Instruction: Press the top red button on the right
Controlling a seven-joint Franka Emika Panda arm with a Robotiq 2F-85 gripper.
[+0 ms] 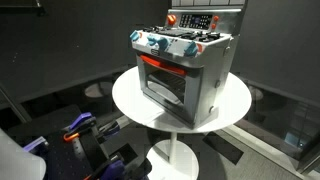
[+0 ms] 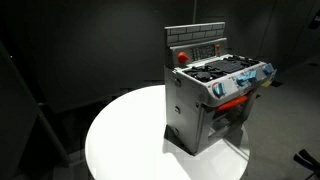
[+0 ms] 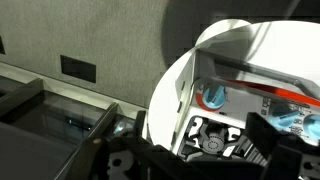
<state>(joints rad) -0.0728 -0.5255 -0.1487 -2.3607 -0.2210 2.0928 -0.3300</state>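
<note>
A grey toy stove [image 1: 195,70] with blue knobs and a red-trimmed oven door stands on a round white table [image 1: 128,100]; it also shows in an exterior view [image 2: 205,105]. Its back panel carries a red button at one end, seen in both exterior views [image 1: 171,19] [image 2: 182,57]. In the wrist view the stove top [image 3: 215,140], with a black burner and a blue knob [image 3: 213,95], lies between my gripper's dark fingers [image 3: 195,138]. The gripper is open and empty, above the stove. The red button is not visible in the wrist view.
The table [image 2: 120,140] stands on a white pedestal. Blue and orange clamps are fixed on a dark stand beside it. Black curtains hang behind. A grey floor with a dark rectangular patch [image 3: 78,68] shows in the wrist view.
</note>
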